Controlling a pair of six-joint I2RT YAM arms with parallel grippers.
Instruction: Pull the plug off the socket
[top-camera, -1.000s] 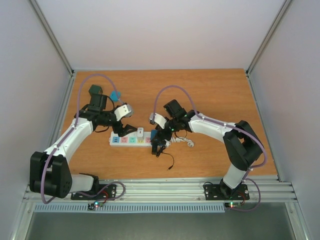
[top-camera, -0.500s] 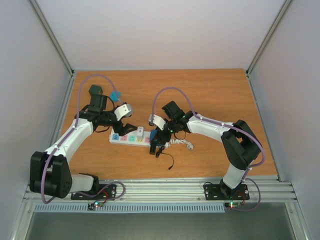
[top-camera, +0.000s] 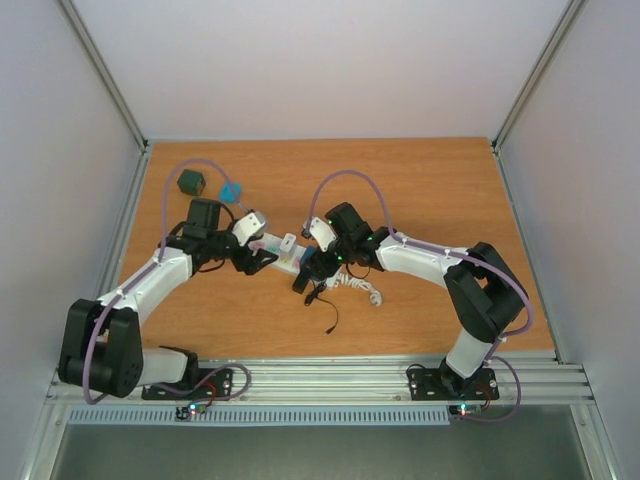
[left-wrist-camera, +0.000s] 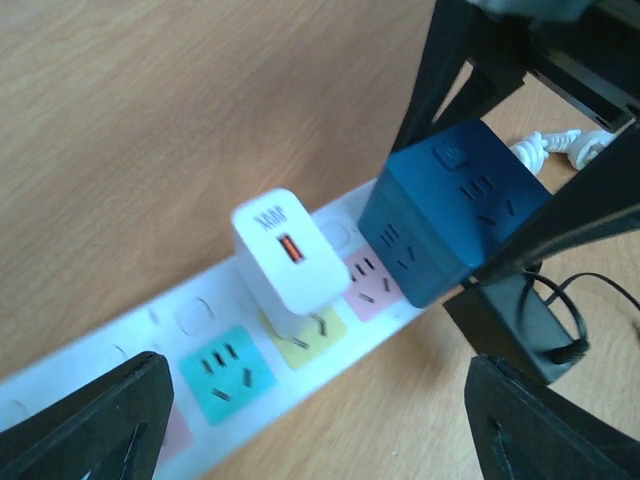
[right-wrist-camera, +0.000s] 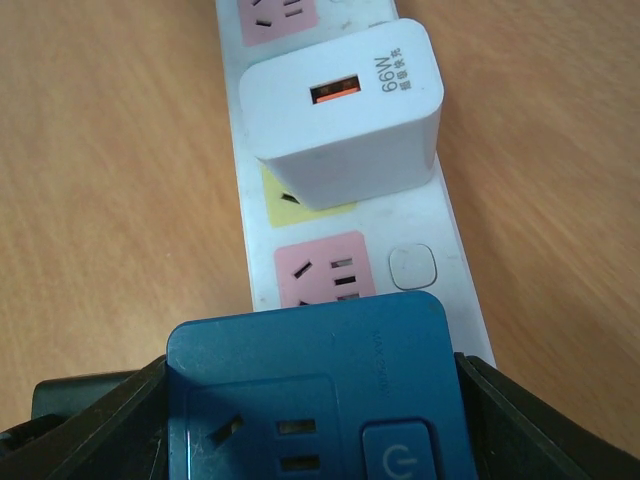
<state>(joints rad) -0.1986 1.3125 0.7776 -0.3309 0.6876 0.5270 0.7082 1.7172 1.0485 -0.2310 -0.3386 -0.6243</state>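
With right fingers (right-wrist-camera: 100, 430) clenched on the blue plug (right-wrist-camera: 310, 390) and left fingers (left-wrist-camera: 90, 420) spread over the socket (left-wrist-camera: 225, 372), pulling apart seems next.

One socket (left-wrist-camera: 190, 315), one blue cube plug (left-wrist-camera: 450, 210), one white charger (left-wrist-camera: 290, 255), one green block (top-camera: 191, 182), one small blue piece (top-camera: 230, 191).

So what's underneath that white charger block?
The yellow outlet panel of the power strip, its edges peeking out around the white charger. The charger's body covers the slots and its prongs, so how deep they sit cannot be seen.
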